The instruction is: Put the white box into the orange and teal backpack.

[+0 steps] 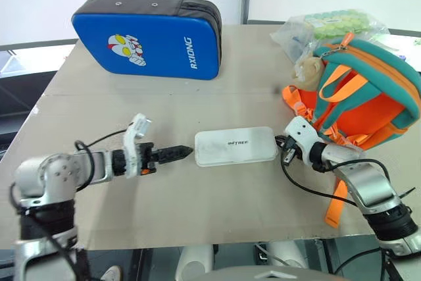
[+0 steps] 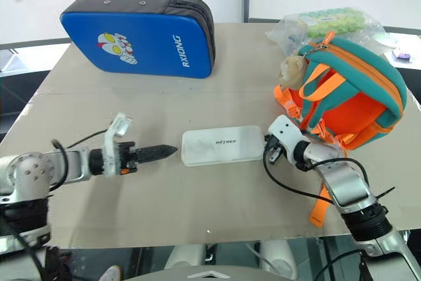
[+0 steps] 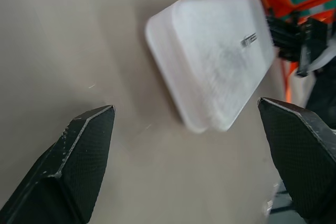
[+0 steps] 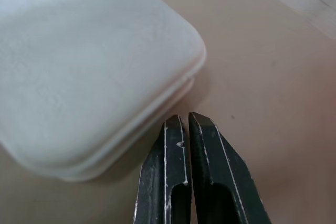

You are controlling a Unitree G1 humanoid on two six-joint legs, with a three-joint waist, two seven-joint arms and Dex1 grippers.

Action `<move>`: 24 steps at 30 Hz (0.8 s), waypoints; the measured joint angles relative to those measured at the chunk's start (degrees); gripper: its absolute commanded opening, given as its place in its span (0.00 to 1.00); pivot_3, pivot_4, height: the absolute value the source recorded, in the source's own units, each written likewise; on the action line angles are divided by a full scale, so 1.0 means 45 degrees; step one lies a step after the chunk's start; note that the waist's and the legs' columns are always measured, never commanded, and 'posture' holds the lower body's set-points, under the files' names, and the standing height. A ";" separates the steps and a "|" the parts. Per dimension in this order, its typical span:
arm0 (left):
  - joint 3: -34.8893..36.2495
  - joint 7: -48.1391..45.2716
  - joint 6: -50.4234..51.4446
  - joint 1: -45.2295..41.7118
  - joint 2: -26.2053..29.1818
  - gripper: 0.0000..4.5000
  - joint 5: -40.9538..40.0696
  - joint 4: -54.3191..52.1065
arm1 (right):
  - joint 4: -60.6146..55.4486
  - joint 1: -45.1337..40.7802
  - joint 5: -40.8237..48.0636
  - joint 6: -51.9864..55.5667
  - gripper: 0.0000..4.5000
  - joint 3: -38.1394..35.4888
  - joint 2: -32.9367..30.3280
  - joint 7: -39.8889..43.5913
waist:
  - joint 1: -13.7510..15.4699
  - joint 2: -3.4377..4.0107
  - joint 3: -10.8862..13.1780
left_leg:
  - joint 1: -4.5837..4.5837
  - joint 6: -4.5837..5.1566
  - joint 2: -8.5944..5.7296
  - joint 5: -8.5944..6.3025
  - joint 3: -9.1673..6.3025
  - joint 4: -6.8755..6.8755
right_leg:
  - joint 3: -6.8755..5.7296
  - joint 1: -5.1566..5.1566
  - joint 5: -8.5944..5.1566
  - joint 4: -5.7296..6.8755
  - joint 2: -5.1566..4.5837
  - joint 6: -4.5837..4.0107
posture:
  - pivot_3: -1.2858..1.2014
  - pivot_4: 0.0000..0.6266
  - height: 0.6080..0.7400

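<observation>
left claw (image 1: 185, 153): fingers spread wide in the left wrist view, nothing between them; lies low over the bench, left of the white box, tip pointing at the box's left end, just short of it. Probably lined up to take the box by that end.
blue padded case (image 1: 148, 37): standing on its edge on the bench, behind the white box and to its left, well apart; not part of the task.
bench (image 1: 164, 208): tan top, carries everything.
white box (image 1: 235, 145): lying flat, lettering up, long side across the bench, between the two claws; not held by either.
right claw (image 4: 187, 121): fingers pressed together, gripping nothing; tips at the box's right corner, touching or just beside, can't tell which. Reads as a stop or nudge so the box stays put.
orange and teal backpack (image 1: 368, 90): right of the white box, near it, leaning, straps trailing toward the box; can't tell if the opening is unzipped.
plush charm (image 1: 306, 68): hangs on the backpack's box-facing side.
clear bag of green items (image 1: 332, 24): behind the backpack, touching it.
progress: box not yet in the backpack.
</observation>
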 measured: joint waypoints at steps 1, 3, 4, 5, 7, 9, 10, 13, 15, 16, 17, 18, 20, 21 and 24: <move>-0.0122 0.0103 0.0065 -0.0167 -0.0138 0.99 0.0036 0.0128 | 0.0071 -0.0018 -0.0060 -0.0098 0.00 0.0035 0.0033 0.0071 | -0.0017 -0.0001 0.0000 | 0.0004 0.0000 0.0004 0.0000 -0.0001 -0.0004 | 0.0003 0.0000 0.0000 0.0000 0.0005 -0.0001 | 0.52 0.24 1.00; -0.0456 0.0334 0.0100 -0.0748 -0.0540 0.99 0.0230 0.0471 | 0.0489 -0.0377 -0.0229 -0.0328 0.00 0.0242 0.0206 0.0263 | -0.0027 0.0002 -0.0003 | 0.0022 -0.0001 0.0005 0.0000 -0.0003 -0.0012 | 0.0003 0.0002 0.0000 0.0007 0.0010 -0.0004 | 0.52 0.24 1.00; -0.0646 0.0403 0.0094 -0.0995 -0.0806 0.99 0.0328 0.0657 | 0.0626 -0.0505 -0.0309 -0.0430 0.00 0.0452 0.0358 0.0391 | -0.0027 0.0003 -0.0004 | 0.0024 -0.0001 0.0006 0.0001 -0.0004 -0.0012 | 0.0002 0.0003 0.0000 0.0010 0.0012 -0.0005 | 0.52 0.24 1.00; -0.0703 0.0421 0.0096 -0.1067 -0.0906 0.99 0.0347 0.0726 | 0.0659 -0.0545 -0.0338 -0.0479 0.00 0.0509 0.0455 0.0442 | -0.0028 0.0002 -0.0007 | 0.0030 -0.0001 0.0007 0.0001 -0.0003 -0.0012 | 0.0002 0.0004 -0.0002 0.0017 0.0014 -0.0009 | 0.52 0.24 1.00; -0.0697 0.0501 0.0126 -0.1342 -0.1320 0.99 0.0380 0.1148 | 0.0878 -0.0650 -0.0336 -0.0650 0.00 0.0629 0.0672 0.0791 | 0.0000 0.0016 -0.0017 | 0.0033 -0.0001 0.0006 0.0001 -0.0004 -0.0007 | 0.0004 0.0008 -0.0005 0.0019 0.0012 -0.0015 | 0.52 0.24 1.00; -0.0704 0.0469 0.0074 -0.1418 -0.1679 0.99 0.0390 0.1335 | 0.1023 -0.0799 -0.0337 -0.0764 0.00 0.0815 0.0887 0.1063 | 0.0017 0.0007 -0.0028 | 0.0033 -0.0002 0.0003 0.0001 -0.0003 0.0003 | 0.0006 0.0014 -0.0007 0.0019 0.0008 -0.0019 | 0.52 0.24 1.00; -0.0669 0.0386 0.0010 -0.1407 -0.1891 0.90 0.0382 0.1460 | 0.1089 -0.0814 -0.0372 -0.0867 0.00 0.0941 0.1158 0.1149 | 0.0014 0.0008 -0.0033 | 0.0033 -0.0002 0.0001 0.0002 -0.0002 0.0006 | 0.0010 0.0017 -0.0011 0.0019 0.0004 -0.0028 | 0.52 0.24 1.00; -0.0451 0.0444 -0.0175 -0.1342 -0.2269 0.69 0.0529 0.1828 | 0.1222 -0.0823 -0.0410 -0.0984 0.00 0.0971 0.1413 0.1194 | 0.0017 0.0009 -0.0036 | 0.0033 -0.0002 -0.0004 0.0002 0.0005 0.0010 | 0.0019 0.0018 -0.0011 0.0017 -0.0005 -0.0029 | 0.52 0.24 1.00; -0.0275 0.0096 -0.0235 -0.1093 -0.2513 0.56 0.0331 0.2009 | 0.1253 -0.0707 -0.0422 -0.1052 0.00 0.0848 0.1558 0.1187 | 0.0018 0.0007 -0.0036 | 0.0028 -0.0003 -0.0005 0.0002 0.0006 0.0010 | 0.0020 0.0017 -0.0011 0.0016 -0.0007 -0.0029 | 0.52 0.24 1.00; -0.0147 -0.0116 -0.0248 -0.0977 -0.2677 0.49 0.0055 0.1985 | 0.1239 -0.0540 -0.0360 -0.1121 0.00 0.0609 0.1594 0.1133 | 0.0047 -0.0002 -0.0038 | 0.0024 -0.0003 -0.0003 0.0002 0.0000 0.0010 | 0.0012 0.0018 -0.0010 0.0015 -0.0012 -0.0029 | 0.52 0.24 1.00; 0.0068 -0.0266 -0.0266 -0.0926 -0.2794 0.42 -0.0159 0.1975 | 0.1196 -0.0359 -0.0283 -0.1130 0.00 0.0339 0.1696 0.0996 | 0.0076 -0.0002 -0.0038 | 0.0020 -0.0003 -0.0002 0.0002 -0.0005 0.0010 | 0.0005 0.0018 -0.0011 0.0015 -0.0014 -0.0029 | 0.52 0.24 1.00; 0.0223 -0.0374 -0.0293 -0.0924 -0.2863 0.34 -0.0390 0.1886 | 0.1071 -0.0104 -0.0208 -0.1096 0.00 0.0080 0.1834 0.0780 | 0.0118 -0.0002 -0.0038 | 0.0019 -0.0004 -0.0004 0.0002 -0.0012 0.0011 | -0.0002 0.0018 -0.0015 0.0016 -0.0019 -0.0036 | 0.52 0.24 1.00; 0.0268 -0.0410 -0.0303 -0.0902 -0.2905 0.26 -0.0548 0.1724 | 0.0758 0.0270 0.0018 -0.0748 0.12 -0.0407 0.2016 0.0484 | 0.0149 0.0003 -0.0035 | 0.0016 -0.0004 -0.0004 0.0002 -0.0012 0.0011 | 0.0001 0.0018 -0.0016 0.0016 -0.0026 -0.0039 | 0.52 0.24 1.00; 0.0245 -0.0266 -0.0339 -0.0857 -0.2887 0.26 -0.0443 0.1620 | 0.0367 0.0536 0.0367 -0.0356 0.14 -0.0898 0.1988 0.0357 | 0.0155 0.0012 -0.0028 | 0.0011 -0.0004 -0.0004 0.0003 -0.0003 0.0015 | 0.0013 0.0015 -0.0016 0.0016 -0.0031 -0.0040 | 0.52 0.24 1.00; 0.0381 -0.0121 -0.0437 -0.0395 -0.2972 0.25 -0.0540 0.1462 | -0.3626 0.2048 0.2700 0.1366 0.44 -0.3746 0.1798 0.0090 | 0.0185 0.0020 -0.0010 | -0.0013 -0.0004 0.0001 0.0001 -0.0014 0.0010 | 0.0006 0.0003 0.0001 0.0006 -0.0041 0.0001 | 0.52 0.24 1.00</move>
